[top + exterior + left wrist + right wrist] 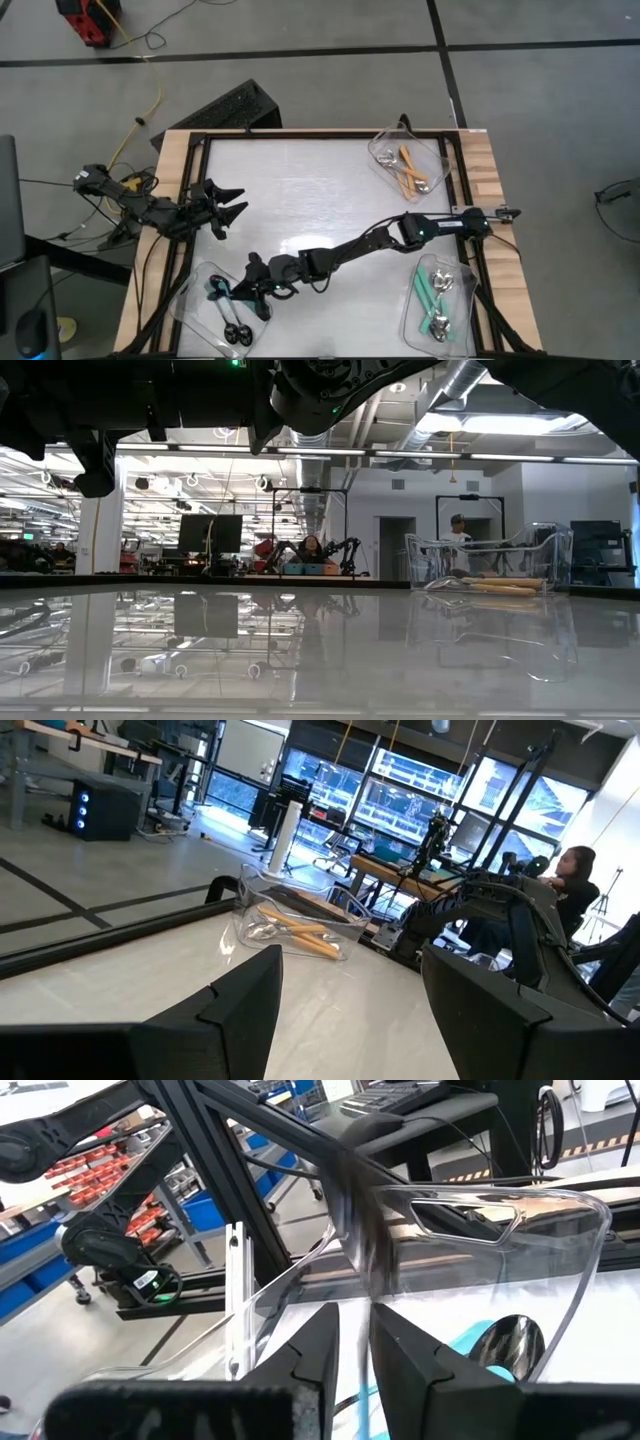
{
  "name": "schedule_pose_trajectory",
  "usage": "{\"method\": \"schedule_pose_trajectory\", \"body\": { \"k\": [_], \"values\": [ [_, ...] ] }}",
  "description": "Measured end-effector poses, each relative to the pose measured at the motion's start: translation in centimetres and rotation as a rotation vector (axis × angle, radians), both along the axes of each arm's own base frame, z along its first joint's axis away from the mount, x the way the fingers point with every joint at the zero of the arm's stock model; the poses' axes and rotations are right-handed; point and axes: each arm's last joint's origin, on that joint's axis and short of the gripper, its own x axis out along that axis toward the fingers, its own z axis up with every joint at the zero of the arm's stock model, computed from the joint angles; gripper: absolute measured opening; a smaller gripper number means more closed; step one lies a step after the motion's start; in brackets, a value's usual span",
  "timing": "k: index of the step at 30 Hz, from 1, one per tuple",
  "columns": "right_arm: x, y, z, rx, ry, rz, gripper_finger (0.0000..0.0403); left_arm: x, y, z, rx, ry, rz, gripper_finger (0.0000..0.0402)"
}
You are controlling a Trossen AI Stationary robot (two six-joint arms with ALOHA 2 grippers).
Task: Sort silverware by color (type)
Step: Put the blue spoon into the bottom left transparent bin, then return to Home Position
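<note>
I see the left gripper (236, 207) hanging over the worktop's (310, 190) left side, fingers spread, holding nothing. On the near side of it, the right gripper (247, 296) sits over the near-left tray (192, 290); its fingers (318, 1352) stand slightly apart, a blue-handled spoon (468, 1345) lying just beside them.

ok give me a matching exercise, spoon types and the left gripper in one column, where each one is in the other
Things:
1. orange-handled spoons
2. teal-green-handled spoons
3. blue-handled spoons
4. left gripper

Places:
A. clear tray at the table's near left corner, under the right gripper
B. over the table's left edge, fingers apart
C. clear tray at the far right corner
D. clear tray at the near right corner

Pairs: 1-C, 2-D, 3-A, 4-B
</note>
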Motion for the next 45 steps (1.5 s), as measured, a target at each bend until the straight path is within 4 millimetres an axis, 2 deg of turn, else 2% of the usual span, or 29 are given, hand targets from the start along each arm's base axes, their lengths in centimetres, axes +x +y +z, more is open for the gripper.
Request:
{"method": "schedule_pose_trajectory", "body": {
  "k": [24, 30, 36, 41, 45],
  "values": [
    [0.1, 0.0, 0.3, -0.048, -0.021, 0.013, 0.0087, 0.0, 0.0, 0.0, -0.012, -0.005, -0.001, 0.0226],
    [0.6, -0.4, 2.7, -0.039, -0.024, 0.121, 0.0087, 0.0, 0.0, 0.0, -0.013, -0.006, -0.001, 0.0226],
    [1.1, -2.4, 5.4, -0.072, 0.049, 0.226, 0.0087, 0.0, 0.0, 0.0, -0.013, -0.006, -0.001, 0.0226],
    [0.3, -4.0, 7.7, -0.083, 0.081, 0.259, 0.0087, 0.0, 0.0, 0.0, -0.008, -0.006, -0.001, 0.0226],
    [-1.1, -4.4, 11.2, -0.163, 0.052, 0.282, 0.0087, 0.0, 0.0, 0.0, -0.006, -0.005, -0.001, 0.0226]
  ]
}}
